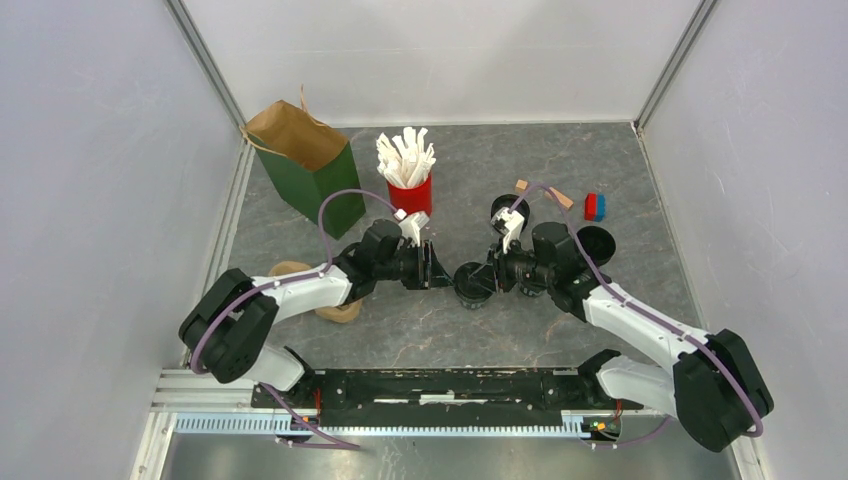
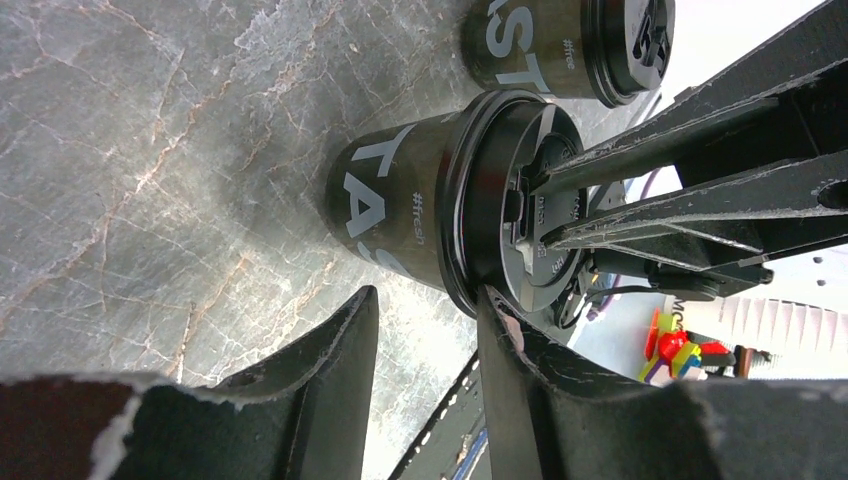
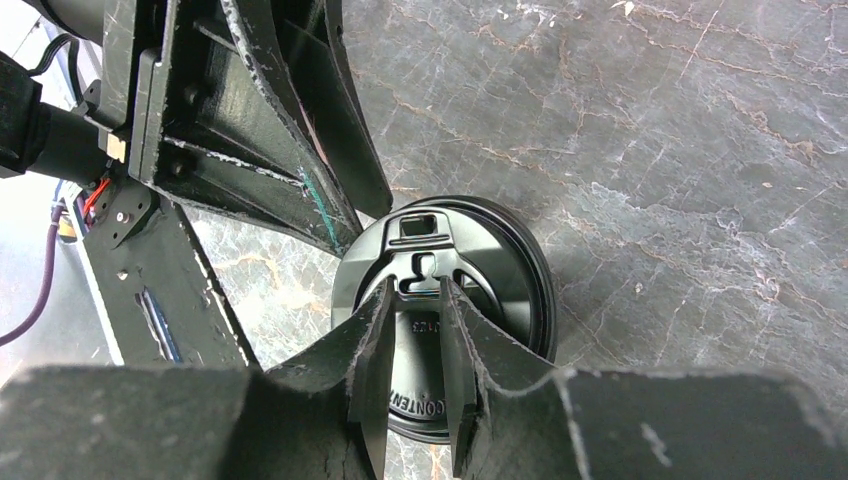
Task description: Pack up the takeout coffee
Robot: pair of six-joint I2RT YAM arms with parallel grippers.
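Centre of tabletop (image 1: 400,340): takeout coffee cup (image 1: 472,285) upright, lid (image 3: 480,250) on; right claw (image 3: 415,290) narrowly apart, tips on lid; left claw (image 2: 425,300) apart, one finger (image 2: 505,345) touching lid rim. Risk: off-centre squeeze shoves cup sideways, tipping it or popping lid.

A grey marbled tabletop (image 1: 470,160) is carrying everything. A green paper bag with a brown inside (image 1: 312,170) is standing at the upper left. A red cup of white sticks (image 1: 410,192) is standing just to its right. A short black paper cup with a flat black lid (image 1: 472,283) is sitting at mid-frame. A second lidded black cup (image 1: 500,209) and an open black cup (image 1: 598,243) are standing to its upper right. Two small wooden blocks (image 1: 521,186) and a red-and-blue block (image 1: 595,206) are lying near them. A tan round object (image 1: 338,312) is lying at the left, partly hidden.
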